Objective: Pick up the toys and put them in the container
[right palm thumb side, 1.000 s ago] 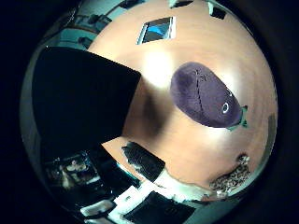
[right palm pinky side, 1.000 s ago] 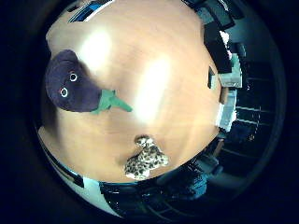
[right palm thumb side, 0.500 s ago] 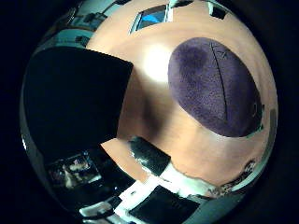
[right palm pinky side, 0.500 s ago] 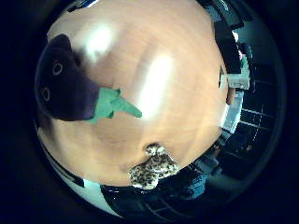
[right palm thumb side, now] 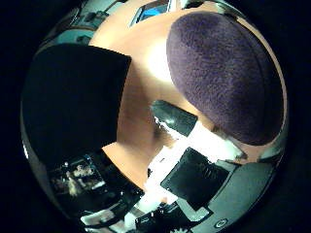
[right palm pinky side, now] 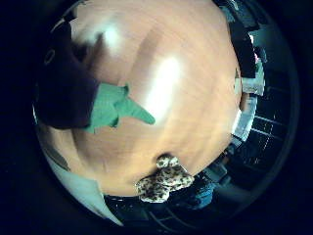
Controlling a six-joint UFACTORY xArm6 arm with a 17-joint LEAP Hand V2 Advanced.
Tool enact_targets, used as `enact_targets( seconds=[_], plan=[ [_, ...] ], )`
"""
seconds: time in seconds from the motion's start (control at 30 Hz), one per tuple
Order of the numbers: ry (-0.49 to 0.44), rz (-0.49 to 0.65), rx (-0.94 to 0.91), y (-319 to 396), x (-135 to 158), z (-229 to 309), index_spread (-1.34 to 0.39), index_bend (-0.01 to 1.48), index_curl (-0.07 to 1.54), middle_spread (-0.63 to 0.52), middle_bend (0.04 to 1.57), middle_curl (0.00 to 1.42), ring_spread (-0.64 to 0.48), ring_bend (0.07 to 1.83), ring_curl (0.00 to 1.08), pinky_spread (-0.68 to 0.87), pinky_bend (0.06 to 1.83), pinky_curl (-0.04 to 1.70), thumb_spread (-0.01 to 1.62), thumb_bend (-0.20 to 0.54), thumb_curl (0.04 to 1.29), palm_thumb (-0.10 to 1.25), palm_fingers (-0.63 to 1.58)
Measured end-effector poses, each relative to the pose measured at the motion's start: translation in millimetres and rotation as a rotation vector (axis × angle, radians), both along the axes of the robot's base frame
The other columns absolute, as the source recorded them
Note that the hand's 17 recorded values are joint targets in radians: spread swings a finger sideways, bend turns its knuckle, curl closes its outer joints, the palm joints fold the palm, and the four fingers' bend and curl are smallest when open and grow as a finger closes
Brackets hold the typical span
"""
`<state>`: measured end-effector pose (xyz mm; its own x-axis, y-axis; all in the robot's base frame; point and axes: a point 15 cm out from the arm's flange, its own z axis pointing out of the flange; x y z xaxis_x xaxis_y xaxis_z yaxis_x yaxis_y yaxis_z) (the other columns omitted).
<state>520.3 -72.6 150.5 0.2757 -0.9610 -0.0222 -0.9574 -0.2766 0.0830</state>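
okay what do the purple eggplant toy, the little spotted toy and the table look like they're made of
Purple eggplant toy: soft fleece or plush, going by its matte, fuzzy nap; its green stem looks like the same fabric.
Spotted toy: probably plush too, with a leopard-like print and a lumpy, stuffed shape, though its texture is hard to make out.
Table: wood or wood-look laminate, with faint grain and a smooth finish that throws back bright glare.

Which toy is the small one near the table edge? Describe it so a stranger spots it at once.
Start from the round wooden table. The big purple eggplant plush with its green stem lies on it, close under the palm. Away from the eggplant, at the table's rim, lies the small leopard-spotted plush: cream with dark spots, far smaller, the only patterned toy.
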Motion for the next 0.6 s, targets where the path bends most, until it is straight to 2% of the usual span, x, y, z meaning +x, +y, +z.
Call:
enact_targets(
  seconds=[0.07, 0.13, 0.3, 0.37, 0.47, 0.6],
  plan=[
    [0.017, 0.009, -0.013, -3, -6, -6, -0.29, 0.19, 0.33, -0.17, 0.47, 0.43, -0.16, 0.64, 0.25, 0.25, 0.45, 0.17, 1.12, -0.016, 0.28, 0.56, 0.65],
    [0.036, 0.015, -0.017, -1, -12, -12, -0.32, 0.20, 0.34, -0.18, 0.50, 0.45, -0.20, 0.74, 0.28, 0.15, 0.48, 0.15, 1.11, -0.015, 0.28, 0.58, 0.78],
    [0.037, 0.037, -0.044, -7, -18, 1, -0.38, 0.21, 0.39, -0.25, 0.60, 0.52, -0.25, 0.89, 0.36, -0.21, 0.80, 0.20, 1.08, -0.018, 0.30, 0.67, 1.15],
    [0.034, 0.041, -0.056, -10, -23, 18, -0.39, 0.28, 0.44, -0.26, 0.68, 0.55, -0.24, 0.95, 0.40, -0.30, 0.91, 0.24, 1.07, -0.014, 0.31, 0.70, 1.23],
    [0.038, 0.043, -0.063, -12, -34, 43, -0.37, 0.54, 0.56, -0.22, 0.90, 0.63, -0.22, 1.06, 0.45, -0.33, 1.03, 0.31, 1.05, 0.001, 0.35, 0.81, 1.37],
    [0.025, 0.038, -0.074, -13, -50, 87, -0.32, 0.79, 0.68, -0.18, 1.09, 0.68, -0.21, 1.21, 0.52, -0.29, 1.19, 0.41, 1.03, -0.004, 0.41, 0.93, 1.30]
  ],
)
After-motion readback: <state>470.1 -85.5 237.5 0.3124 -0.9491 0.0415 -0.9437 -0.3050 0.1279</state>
